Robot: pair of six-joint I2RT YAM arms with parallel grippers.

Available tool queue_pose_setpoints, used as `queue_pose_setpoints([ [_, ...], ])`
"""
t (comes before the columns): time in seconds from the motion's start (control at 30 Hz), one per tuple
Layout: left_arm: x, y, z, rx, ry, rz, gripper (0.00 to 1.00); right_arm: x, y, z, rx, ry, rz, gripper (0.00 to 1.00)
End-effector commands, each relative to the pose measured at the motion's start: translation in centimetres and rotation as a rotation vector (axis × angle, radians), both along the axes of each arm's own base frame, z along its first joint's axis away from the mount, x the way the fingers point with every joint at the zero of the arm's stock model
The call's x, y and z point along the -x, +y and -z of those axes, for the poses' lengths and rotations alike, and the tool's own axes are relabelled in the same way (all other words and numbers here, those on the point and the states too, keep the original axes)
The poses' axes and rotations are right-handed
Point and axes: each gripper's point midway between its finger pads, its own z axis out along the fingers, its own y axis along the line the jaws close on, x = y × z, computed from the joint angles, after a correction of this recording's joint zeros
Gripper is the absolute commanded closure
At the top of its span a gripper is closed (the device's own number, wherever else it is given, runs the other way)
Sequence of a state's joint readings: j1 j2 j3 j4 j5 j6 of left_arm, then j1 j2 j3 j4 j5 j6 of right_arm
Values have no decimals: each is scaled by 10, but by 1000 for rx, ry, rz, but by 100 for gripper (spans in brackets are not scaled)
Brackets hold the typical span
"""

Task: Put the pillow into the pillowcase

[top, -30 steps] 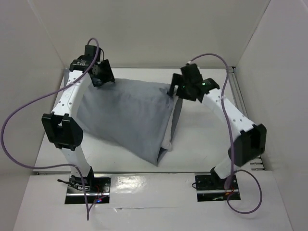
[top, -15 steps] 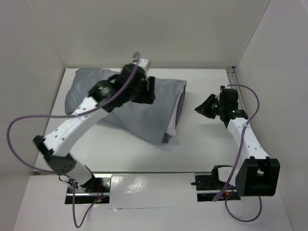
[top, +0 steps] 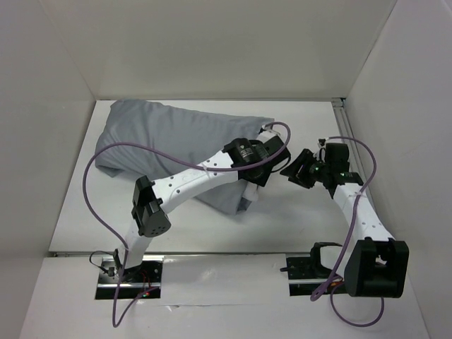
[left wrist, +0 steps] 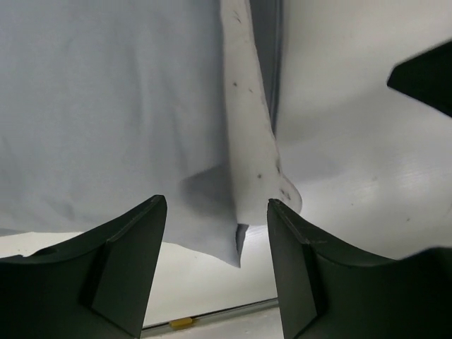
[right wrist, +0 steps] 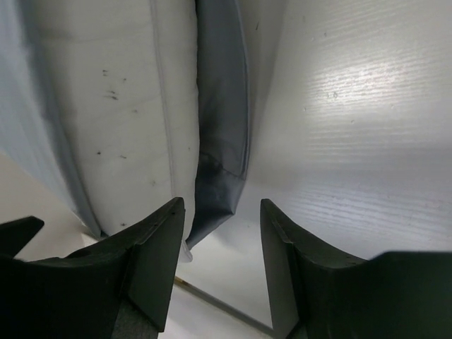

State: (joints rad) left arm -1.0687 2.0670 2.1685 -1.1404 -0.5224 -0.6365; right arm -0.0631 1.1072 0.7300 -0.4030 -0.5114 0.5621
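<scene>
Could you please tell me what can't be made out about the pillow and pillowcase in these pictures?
- Top view: the left tool covers the mouth of the pillowcase.
- Left wrist view: the top edge cuts off the pillow.
- Right wrist view: both run off the top edge too.
- Every view: cloth hides how deep the pillow sits.

No word, label, brand, number or sign could be read in any of the views. The pillow (right wrist: 120, 106) carried only some small dark specks near its seam, and these formed no letters.
</scene>
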Motion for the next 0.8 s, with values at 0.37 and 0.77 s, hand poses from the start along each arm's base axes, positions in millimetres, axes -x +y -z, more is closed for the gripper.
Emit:
queue_pose_setpoints([
  [0.37,-26,7,4,-72,-83,-78,38,-10,3,0,-20,-22,-53,48],
  [0.77,-32,14,-17,-21,-87,-88,83,-29,26,-20,-74,-139,-163,48],
])
